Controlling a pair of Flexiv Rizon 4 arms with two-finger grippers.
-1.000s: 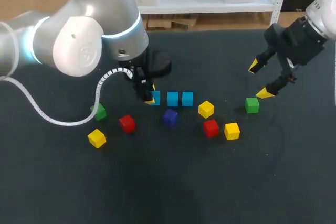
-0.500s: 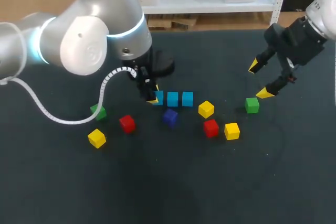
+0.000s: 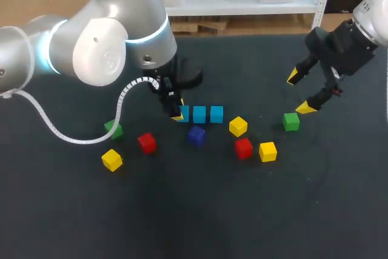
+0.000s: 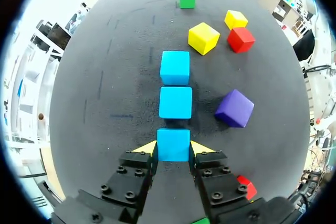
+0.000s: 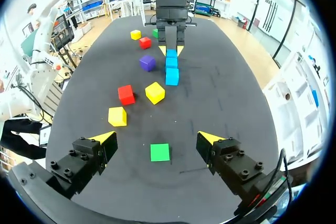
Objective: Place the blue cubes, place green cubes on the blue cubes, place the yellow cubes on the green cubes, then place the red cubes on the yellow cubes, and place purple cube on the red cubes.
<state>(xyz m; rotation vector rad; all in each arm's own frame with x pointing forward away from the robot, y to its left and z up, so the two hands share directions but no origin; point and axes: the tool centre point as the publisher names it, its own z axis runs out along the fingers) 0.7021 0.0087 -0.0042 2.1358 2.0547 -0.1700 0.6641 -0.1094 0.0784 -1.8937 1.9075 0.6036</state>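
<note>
Down low, the left gripper clasps the nearest blue cube of a three-cube row; the right gripper gapes wide, a green cube lying on the table well below its fingers.

A robotics lab: a two-arm rig over a test table.
Two robot arms reach over one dark, matted table. The big silver left arm, with a glowing blue ring at its joint, fills the upper left of the head view, and the right arm comes in at the upper right. A white coiled cable loops at the left, and small plain cubes in bright colours lie across the middle.
</note>
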